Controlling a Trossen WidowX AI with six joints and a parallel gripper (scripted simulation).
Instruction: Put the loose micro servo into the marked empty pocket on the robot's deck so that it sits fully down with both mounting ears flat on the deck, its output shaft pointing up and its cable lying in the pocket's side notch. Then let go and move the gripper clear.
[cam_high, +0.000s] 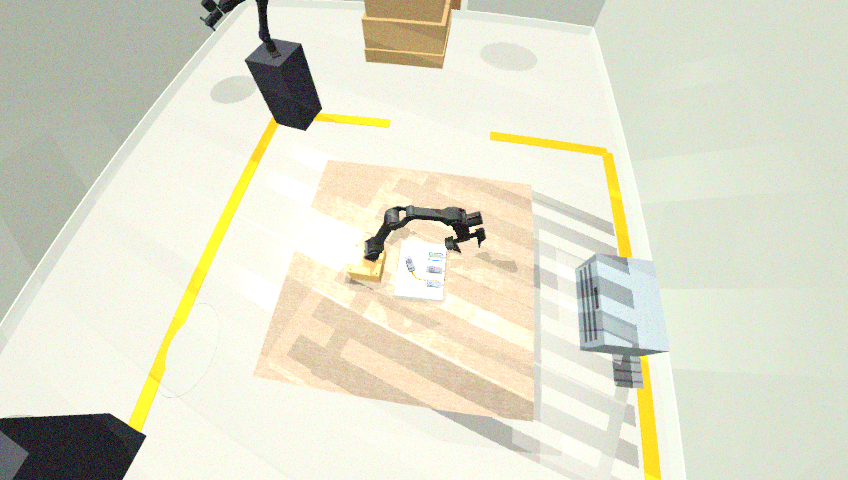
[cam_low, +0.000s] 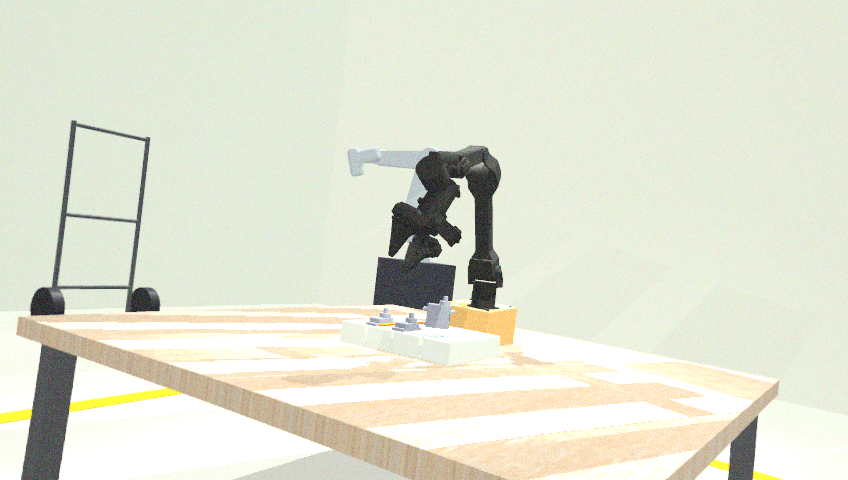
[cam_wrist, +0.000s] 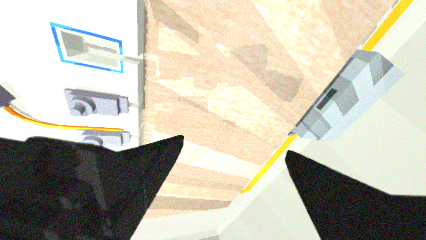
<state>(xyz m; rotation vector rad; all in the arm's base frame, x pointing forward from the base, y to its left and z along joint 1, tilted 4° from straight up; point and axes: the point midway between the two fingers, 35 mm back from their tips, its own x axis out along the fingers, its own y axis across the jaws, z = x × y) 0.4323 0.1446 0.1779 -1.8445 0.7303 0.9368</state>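
The loose grey micro servo (cam_high: 410, 264) (cam_low: 438, 314) stands upright on the white deck (cam_high: 410, 292) (cam_low: 470, 352) (cam_wrist: 25, 65), on the side near the arm's base, shaft up. Only a dark corner of it shows in the wrist view. Its orange cable (cam_high: 418, 277) (cam_wrist: 55, 126) runs across the deck toward the far seated servo. The empty pocket (cam_high: 435, 256) (cam_wrist: 75, 44) has a blue outline and a side notch. My gripper (cam_high: 469, 248) (cam_low: 399, 261) (cam_wrist: 233, 147) is open and empty, high above and beyond the deck's outer edge, tilted.
Two seated servos, one (cam_high: 433, 269) (cam_low: 407, 324) (cam_wrist: 105, 103) beside the pocket and one (cam_high: 433, 283) (cam_low: 381, 320) farther along, stand up from the deck. The yellow base block (cam_high: 365, 272) (cam_low: 484, 322) is beside the deck. A grey cabinet (cam_high: 624, 303) (cam_wrist: 345, 95) stands off the table.
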